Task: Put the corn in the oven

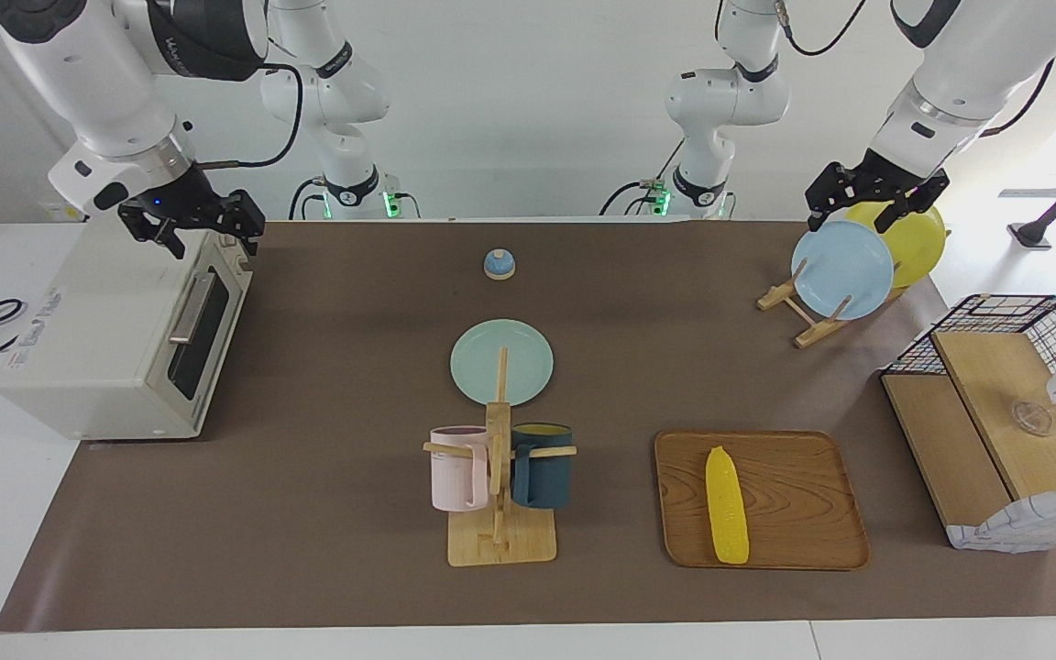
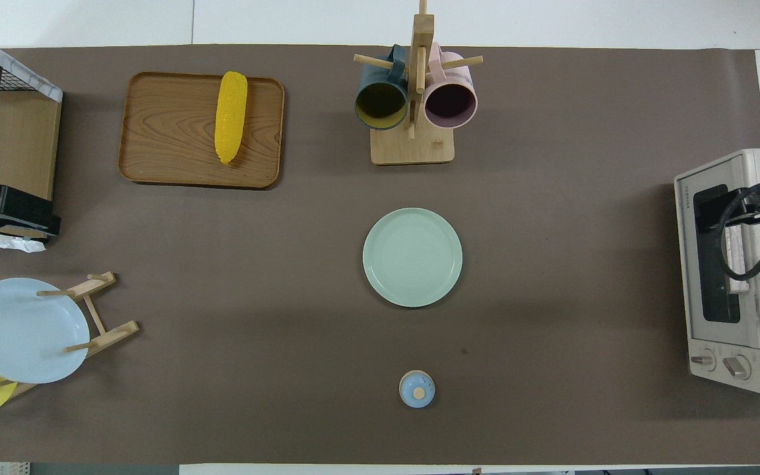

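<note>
The yellow corn (image 1: 727, 504) lies crosswise on a wooden tray (image 1: 803, 500) toward the left arm's end of the table, at the edge farthest from the robots; it also shows in the overhead view (image 2: 230, 125). The off-white oven (image 1: 97, 339) stands at the right arm's end with its dark glass door shut; it also shows in the overhead view (image 2: 716, 284). My right gripper (image 1: 207, 246) hangs open and empty over the oven's top edge. My left gripper (image 1: 853, 218) hangs open and empty near the plate rack.
A mug tree (image 1: 499, 477) with a pink and a dark blue mug stands mid-table, with a green plate (image 1: 501, 361) and a small blue knob (image 1: 499, 264) nearer the robots. A rack holds a blue plate (image 1: 841, 270) and a yellow plate (image 1: 918, 243). A wire-and-wood shelf (image 1: 995, 412) stands beside the tray.
</note>
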Action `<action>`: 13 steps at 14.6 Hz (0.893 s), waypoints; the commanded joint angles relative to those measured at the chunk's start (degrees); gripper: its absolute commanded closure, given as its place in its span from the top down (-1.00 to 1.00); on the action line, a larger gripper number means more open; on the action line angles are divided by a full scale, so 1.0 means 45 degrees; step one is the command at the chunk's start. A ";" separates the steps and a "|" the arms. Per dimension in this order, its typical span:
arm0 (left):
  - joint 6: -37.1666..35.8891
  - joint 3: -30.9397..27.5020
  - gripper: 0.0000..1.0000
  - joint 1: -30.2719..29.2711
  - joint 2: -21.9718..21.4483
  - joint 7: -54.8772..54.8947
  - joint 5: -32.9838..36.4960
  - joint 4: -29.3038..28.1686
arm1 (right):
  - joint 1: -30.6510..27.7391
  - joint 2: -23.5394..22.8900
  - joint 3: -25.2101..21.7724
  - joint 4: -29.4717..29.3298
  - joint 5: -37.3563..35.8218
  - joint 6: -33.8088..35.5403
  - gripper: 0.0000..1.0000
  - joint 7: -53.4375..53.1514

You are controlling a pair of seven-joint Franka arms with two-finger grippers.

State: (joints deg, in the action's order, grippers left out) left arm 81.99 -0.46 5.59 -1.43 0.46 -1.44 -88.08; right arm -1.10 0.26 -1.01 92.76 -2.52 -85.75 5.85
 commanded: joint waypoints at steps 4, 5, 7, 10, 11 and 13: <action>0.0901 0.0024 1.00 0.0106 -0.0210 0.0014 0.0125 -0.0407 | -0.0107 0.0020 0.0069 -0.0164 0.0228 -0.0027 1.00 -0.0167; 0.1057 0.0024 1.00 0.0106 -0.0133 -0.0005 0.0125 -0.0446 | -0.0107 0.0117 0.0069 -0.0028 0.0228 -0.0027 1.00 -0.0109; 0.1660 0.0024 1.00 0.0126 0.0431 -0.0025 -0.0069 -0.0349 | -0.0203 0.0214 0.0049 0.0322 0.0228 -0.0550 1.00 0.0202; 0.2987 0.0063 1.00 0.0378 0.1816 0.0014 -0.0285 -0.0232 | -0.0476 0.0818 0.0049 0.1803 0.0228 -0.1587 -0.97 0.0965; 0.3340 0.0063 1.00 0.0612 0.2556 0.0014 -0.0266 -0.0057 | -0.0671 0.1053 0.0049 0.2312 0.0228 -0.1995 -1.00 0.1023; 0.4101 0.0063 1.00 0.0906 0.4313 0.0034 -0.0304 0.0858 | -0.1062 0.1211 0.0049 0.2939 0.0364 -0.2602 -1.00 0.1723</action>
State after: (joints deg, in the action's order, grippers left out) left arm 97.42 0.41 7.63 9.77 0.47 -2.17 -89.03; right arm -3.44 2.27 -1.08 100.09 -2.52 -93.77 9.77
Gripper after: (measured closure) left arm 0.000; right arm 0.502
